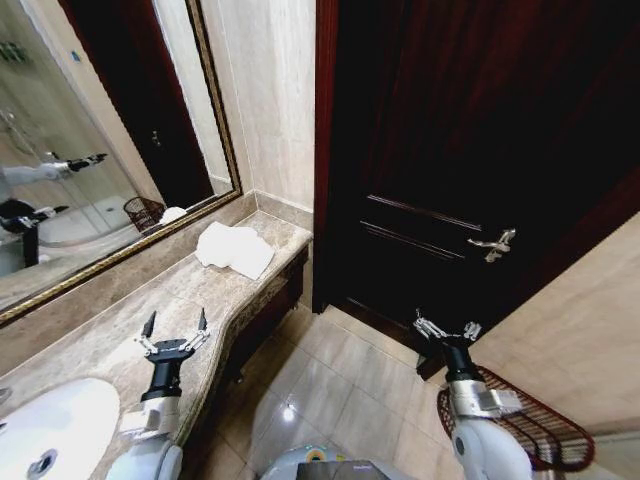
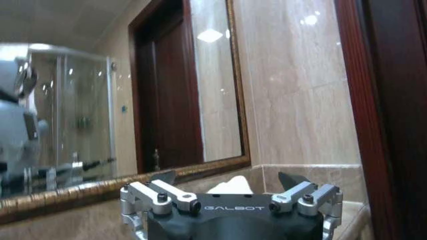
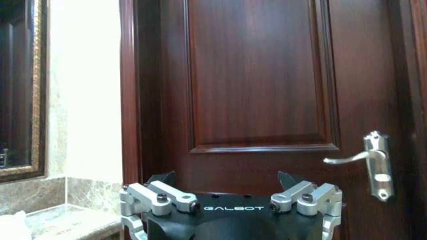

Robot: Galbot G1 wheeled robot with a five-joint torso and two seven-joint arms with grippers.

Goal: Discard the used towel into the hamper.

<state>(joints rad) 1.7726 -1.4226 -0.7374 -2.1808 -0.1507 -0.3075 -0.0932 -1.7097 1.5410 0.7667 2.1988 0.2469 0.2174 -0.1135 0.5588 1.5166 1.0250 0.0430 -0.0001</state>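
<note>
The used towel (image 1: 233, 248) is a crumpled white heap on the marble counter (image 1: 120, 310), near its far end by the wall. My left gripper (image 1: 175, 322) hovers open over the counter, short of the towel, which peeks between its fingers in the left wrist view (image 2: 230, 186). The hamper (image 1: 552, 432), a dark reddish-brown open-weave basket, stands on the floor at the lower right, partly hidden behind my right arm. My right gripper (image 1: 447, 328) is open and holds nothing, raised above the floor in front of the dark door.
A white sink (image 1: 50, 435) is set into the counter's near end. A gold-framed mirror (image 1: 90, 120) runs along the wall behind it. The dark wooden door (image 1: 470, 150) is closed and has a silver handle (image 1: 493, 244). Tiled floor (image 1: 330, 370) lies between counter and hamper.
</note>
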